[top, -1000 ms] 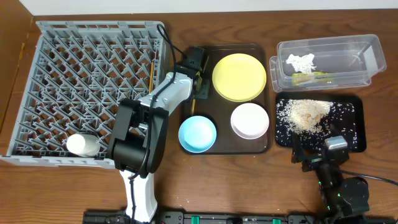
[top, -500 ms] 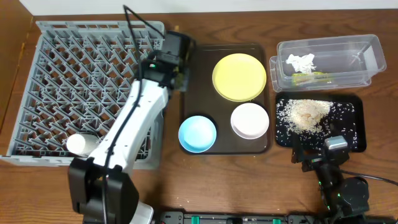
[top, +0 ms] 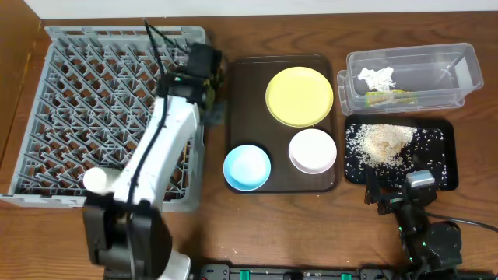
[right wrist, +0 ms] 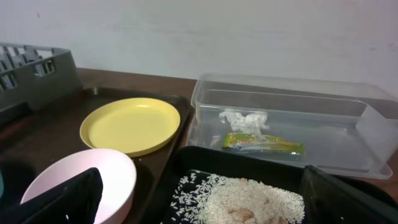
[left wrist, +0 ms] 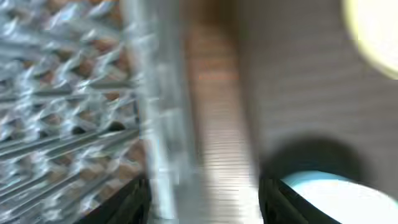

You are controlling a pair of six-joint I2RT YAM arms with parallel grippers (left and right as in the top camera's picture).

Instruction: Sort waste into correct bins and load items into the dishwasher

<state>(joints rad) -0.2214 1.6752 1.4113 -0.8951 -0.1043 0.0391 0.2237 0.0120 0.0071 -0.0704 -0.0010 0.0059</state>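
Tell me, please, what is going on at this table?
The left arm reaches over the right edge of the grey dish rack; blur in its wrist view hides whether the left pincer holds anything. The right pincer rests open near the black tray of rice. The yellow plate, blue bowl and white bowl sit on the brown tray, not yet loaded.

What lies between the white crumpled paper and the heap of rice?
The green-and-yellow wrapper, inside the clear tub, lies between the paper and the rice; the overhead and right wrist views show it.
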